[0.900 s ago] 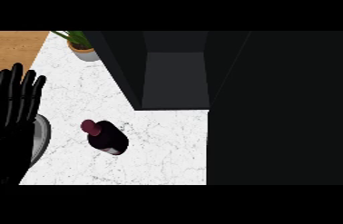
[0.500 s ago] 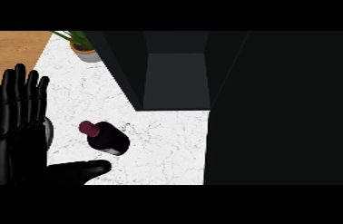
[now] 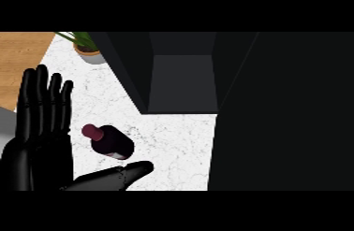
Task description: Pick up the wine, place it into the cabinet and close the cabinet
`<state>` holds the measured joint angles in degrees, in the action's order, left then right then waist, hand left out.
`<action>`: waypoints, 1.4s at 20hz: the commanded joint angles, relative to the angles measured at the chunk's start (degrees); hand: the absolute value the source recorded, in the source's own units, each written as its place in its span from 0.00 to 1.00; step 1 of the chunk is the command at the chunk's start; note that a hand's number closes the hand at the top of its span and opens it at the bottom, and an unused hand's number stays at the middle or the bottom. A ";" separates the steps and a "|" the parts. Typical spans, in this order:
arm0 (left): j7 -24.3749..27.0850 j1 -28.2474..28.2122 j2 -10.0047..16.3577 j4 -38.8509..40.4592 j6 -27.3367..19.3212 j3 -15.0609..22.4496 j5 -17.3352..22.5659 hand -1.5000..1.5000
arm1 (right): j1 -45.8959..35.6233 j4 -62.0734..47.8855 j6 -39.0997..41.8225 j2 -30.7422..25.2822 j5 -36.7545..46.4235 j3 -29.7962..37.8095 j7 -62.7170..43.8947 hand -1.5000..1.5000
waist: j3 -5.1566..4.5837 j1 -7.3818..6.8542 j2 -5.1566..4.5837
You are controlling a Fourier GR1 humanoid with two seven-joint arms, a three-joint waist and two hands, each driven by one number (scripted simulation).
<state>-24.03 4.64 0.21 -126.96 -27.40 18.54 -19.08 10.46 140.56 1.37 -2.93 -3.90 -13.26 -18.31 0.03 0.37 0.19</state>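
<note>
The wine bottle (image 3: 110, 142) is dark with a maroon cap. It stands on the white marble counter (image 3: 173, 146), just in front of the open cabinet (image 3: 183, 80). My left hand (image 3: 38, 146) is open at the left, its fingers straight and pointing away from me, right beside the bottle. Its thumb (image 3: 114, 175) stretches out to the right, below the bottle's base. The hand does not hold the bottle. The right hand does not show.
A potted plant (image 3: 88, 51) stands at the counter's far left corner. A wide dark panel (image 3: 283, 113), apparently the cabinet's open door, covers the right side. A wooden surface (image 3: 21, 52) lies to the left. A grey edge (image 3: 5, 125) peeks out behind my hand.
My left hand has moved right and further into view, closing in on the bottle. Its thumb now reaches out below the bottle. The bottle has not moved.
</note>
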 commanded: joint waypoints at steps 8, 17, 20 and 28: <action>-21.51 8.49 -0.21 -7.53 -1.83 2.89 -11.61 0.00 | -4.28 4.40 -5.93 2.61 8.89 -9.20 -9.81 0.00 | -0.02 -0.38 -0.04; -20.21 5.50 -0.20 -4.66 -4.68 3.75 -13.75 0.00 | -2.82 12.82 -9.88 0.50 12.01 -14.46 -15.78 0.00 | -0.09 0.16 0.06; -23.77 6.77 -0.20 -5.93 -2.65 2.71 -13.25 0.00 | -9.76 11.78 -11.13 -0.28 10.28 -9.98 -20.37 0.00 | -0.09 -0.19 -0.01; -16.85 6.06 -0.18 2.04 -7.22 1.34 -9.82 0.00 | -7.87 13.11 -13.35 -2.79 11.08 -12.78 -19.46 0.00 | -0.07 0.43 -0.04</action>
<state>-41.01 9.14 0.50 -128.09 -33.60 21.27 -30.05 1.45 143.51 -11.51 -3.74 2.25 -26.06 -33.03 -0.08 0.67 0.19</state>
